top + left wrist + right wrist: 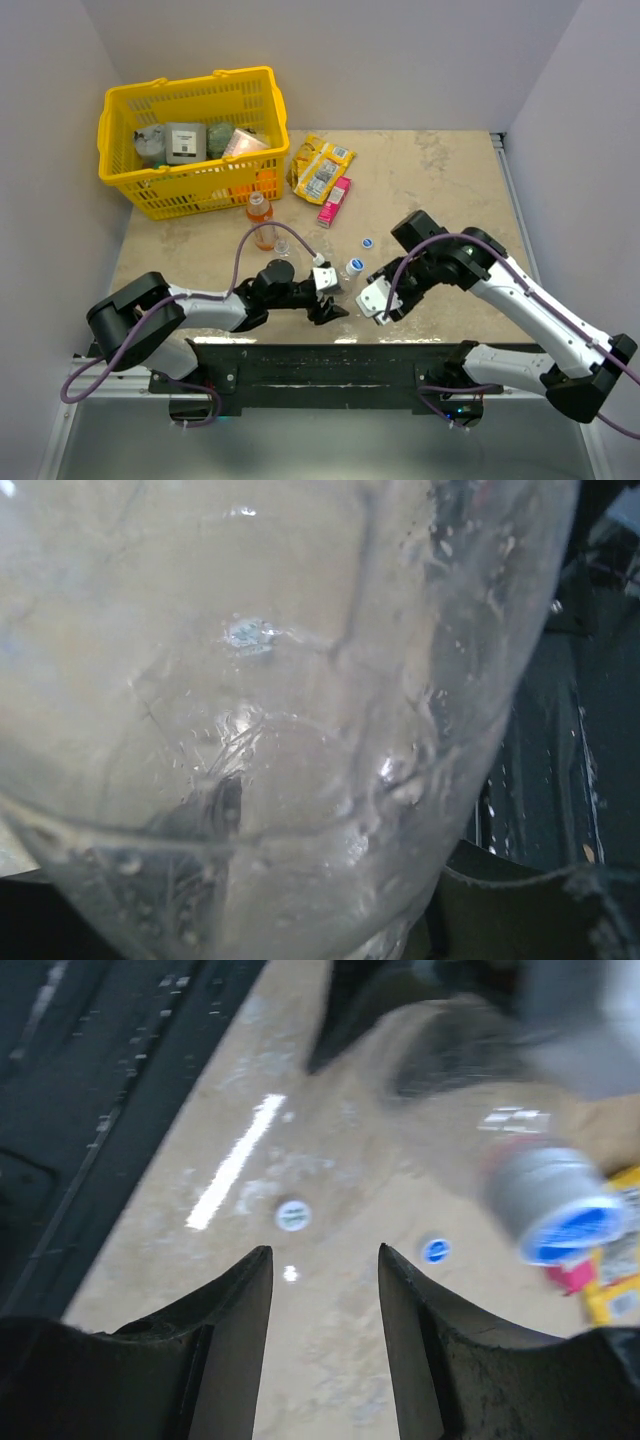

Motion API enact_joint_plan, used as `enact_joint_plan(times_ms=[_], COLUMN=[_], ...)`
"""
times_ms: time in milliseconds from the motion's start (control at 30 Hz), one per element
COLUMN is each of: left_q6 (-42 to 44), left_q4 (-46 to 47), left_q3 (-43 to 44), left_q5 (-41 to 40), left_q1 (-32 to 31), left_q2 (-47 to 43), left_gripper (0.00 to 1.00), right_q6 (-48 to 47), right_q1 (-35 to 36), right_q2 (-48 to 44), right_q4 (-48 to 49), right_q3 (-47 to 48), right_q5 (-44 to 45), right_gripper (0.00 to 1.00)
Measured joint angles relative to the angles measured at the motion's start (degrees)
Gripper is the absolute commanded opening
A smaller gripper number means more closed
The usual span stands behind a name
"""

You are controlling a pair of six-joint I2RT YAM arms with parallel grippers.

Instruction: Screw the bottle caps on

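My left gripper (326, 298) is shut on a colourless see-through bottle (260, 710), which fills the left wrist view and hides the fingers. The bottle's neck carries a blue-topped cap (354, 267), seen blurred in the right wrist view (568, 1222). My right gripper (379, 303) hangs just right of that cap, open with nothing between its fingers (320, 1256). On the table beyond it lie a loose blue cap (434, 1250) (367, 241) and a whitish cap (292, 1216). The orange drink bottle (261, 222) and another clear bottle (283, 245) stand behind the left arm.
A yellow basket (120, 130) with groceries stands at the back left. Yellow snack packets (322, 168) and a pink packet (334, 201) lie behind the caps. The black base rail (320, 365) runs along the near edge.
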Motion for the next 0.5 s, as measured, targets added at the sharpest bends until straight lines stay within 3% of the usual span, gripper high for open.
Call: enact_joint_plan(times_ms=[100,233,500], left_q6=[-1.36,-1.70,0.92], left_q4=[2.80,3.65,1.18], left_q3=[0.02,0.02,0.09], left_q5=[-1.09,-1.33,0.31], left_q1=[1.05,1.25,1.18], left_q2=[-0.09,-0.09,-0.09], left_gripper=[0.00,0.00,0.00], right_q6=[4.28,9.29,14.84], right_q1=[0.46,0.35,-0.76], right_q2=[-3.54,-4.35,2.12], right_q4=[-3.67,-5.99,-4.57], right_q3=[-3.54,-3.39,11.17], right_q5=[0.90,1.70,-0.37], right_gripper=[0.43,0.43,0.48])
